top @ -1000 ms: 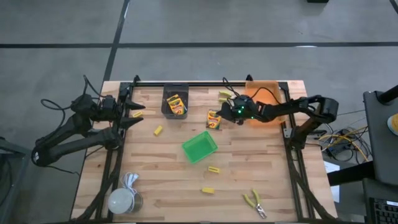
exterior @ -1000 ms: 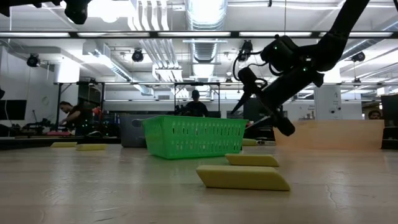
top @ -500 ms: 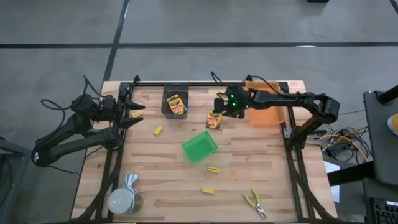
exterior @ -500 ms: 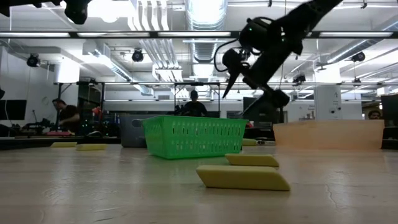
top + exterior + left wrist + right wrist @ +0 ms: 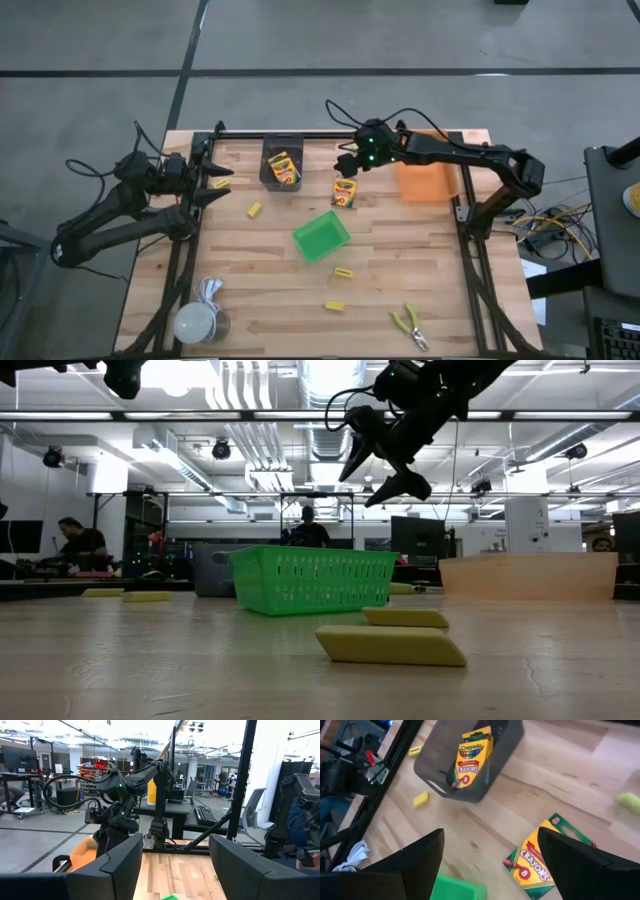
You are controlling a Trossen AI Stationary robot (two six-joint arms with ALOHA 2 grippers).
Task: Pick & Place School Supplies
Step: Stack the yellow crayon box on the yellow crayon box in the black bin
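Hovering with jaws apart and empty, the right gripper hangs high above one crayon box lying on the table. Beyond the jaws, a second crayon box lies inside the grey bin. The green bin sits nearby. Far off, the left gripper waits open at the table's edge.

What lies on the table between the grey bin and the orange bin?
In the high view, one crayon box lies flat on the wood between the grey bin and the orange bin, with the open right gripper above it.
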